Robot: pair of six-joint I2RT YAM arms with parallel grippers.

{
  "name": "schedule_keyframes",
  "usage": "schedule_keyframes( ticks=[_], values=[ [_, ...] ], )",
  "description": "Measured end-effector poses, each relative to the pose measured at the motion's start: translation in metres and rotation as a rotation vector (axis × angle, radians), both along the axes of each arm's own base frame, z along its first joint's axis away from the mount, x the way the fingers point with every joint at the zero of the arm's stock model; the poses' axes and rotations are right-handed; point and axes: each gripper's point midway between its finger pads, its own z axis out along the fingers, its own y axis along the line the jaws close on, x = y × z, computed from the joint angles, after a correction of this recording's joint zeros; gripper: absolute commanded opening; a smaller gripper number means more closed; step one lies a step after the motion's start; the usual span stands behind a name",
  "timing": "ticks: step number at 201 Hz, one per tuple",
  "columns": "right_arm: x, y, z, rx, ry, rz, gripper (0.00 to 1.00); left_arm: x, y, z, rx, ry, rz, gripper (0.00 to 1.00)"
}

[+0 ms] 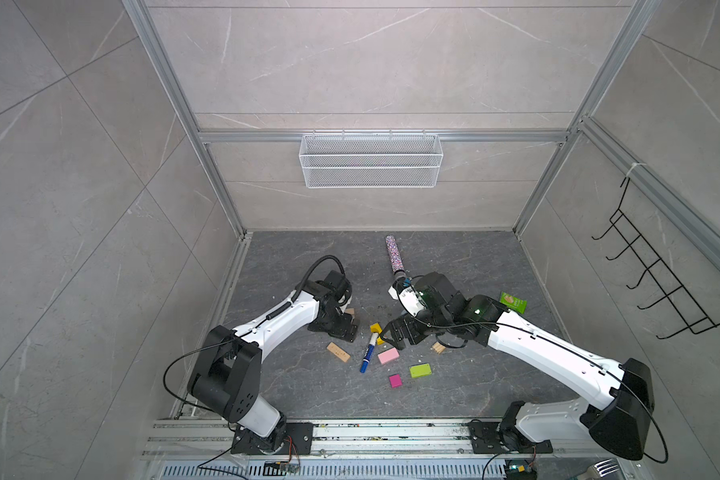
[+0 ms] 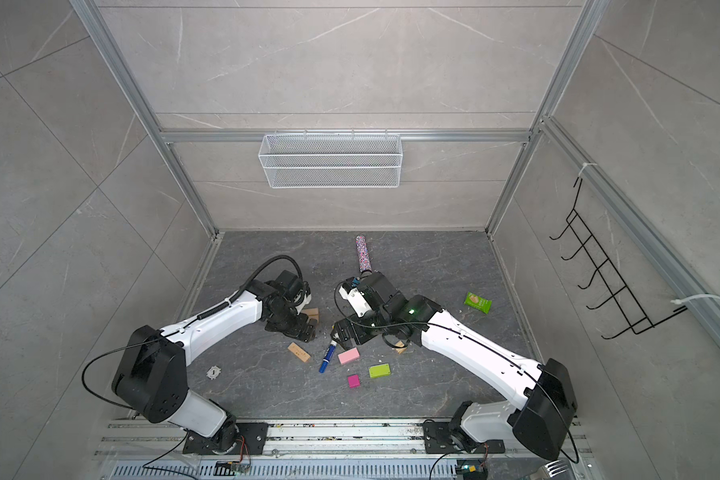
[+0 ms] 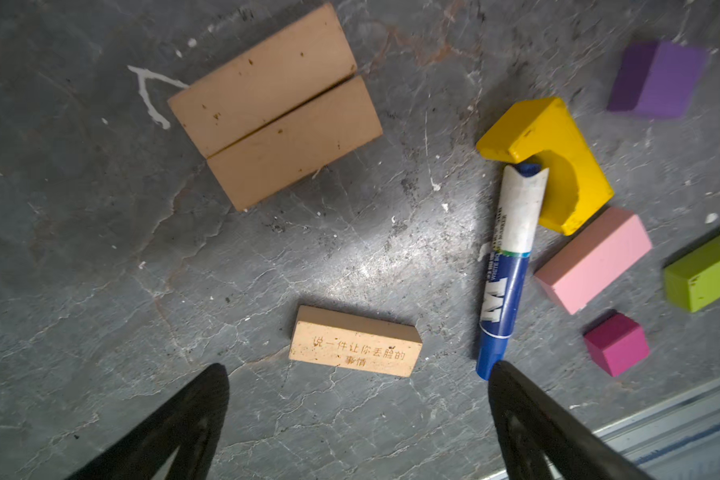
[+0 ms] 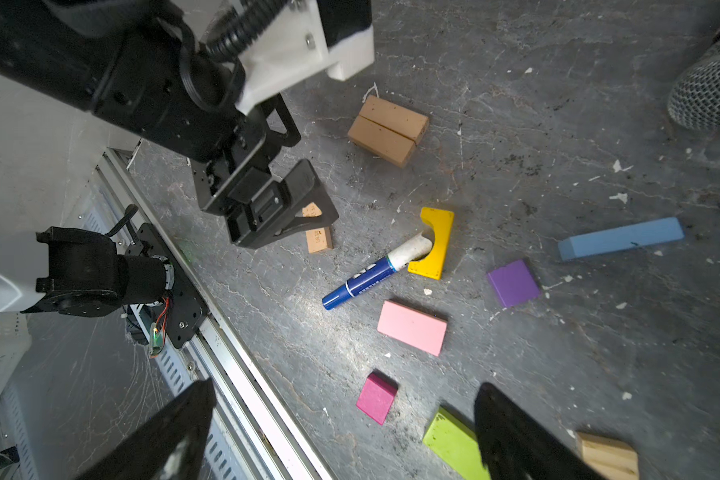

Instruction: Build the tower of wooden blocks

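Note:
Two tan bars [image 3: 275, 108] lie side by side on the floor, with nothing stacked on them. My left gripper [image 3: 358, 365] hangs open just above a third, engraved tan bar [image 3: 355, 341], which also shows in a top view [image 1: 338, 352]. Scattered nearby are a yellow arch [image 4: 433, 243], pink block [image 1: 388, 355], lime-green block [image 1: 420, 370], magenta block [image 4: 376, 397], purple block [image 4: 513, 283], light-blue bar [image 4: 620, 238] and tan cube [image 1: 438, 348]. My right gripper [image 4: 346, 385] is open and empty, hovering over the magenta and green blocks.
A blue-and-white marker [image 1: 368, 353] lies with its end against the arch. Behind the right arm lies a glittery tube [image 1: 393, 255], and a green packet [image 1: 513, 302] sits at the right. A metal rail [image 4: 242, 374] borders the front edge. A wire basket [image 1: 371, 160] hangs on the back wall.

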Motion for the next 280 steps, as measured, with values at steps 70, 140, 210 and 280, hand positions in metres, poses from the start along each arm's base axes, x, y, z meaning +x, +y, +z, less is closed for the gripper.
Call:
schedule_keyframes(
  ticks=[70, 140, 210, 280],
  values=[
    [0.002, -0.005, -0.002, 0.004, 0.019, -0.004, 0.99, -0.015, 0.007, -0.029, 0.084, -0.018, -0.043, 1.00],
    [0.001, -0.005, -0.001, 0.014, 0.024, 0.003, 0.99, -0.011, -0.001, -0.028, 0.096, -0.069, -0.067, 1.00],
    [-0.001, -0.006, -0.002, 0.013, 0.029, 0.005, 0.99, -0.013, 0.000, -0.037, 0.125, -0.052, -0.033, 0.99],
    [-0.003, -0.007, -0.003, 0.010, 0.033, 0.010, 0.99, -0.023, 0.005, -0.048, 0.144, -0.012, 0.008, 0.98]
  ],
)
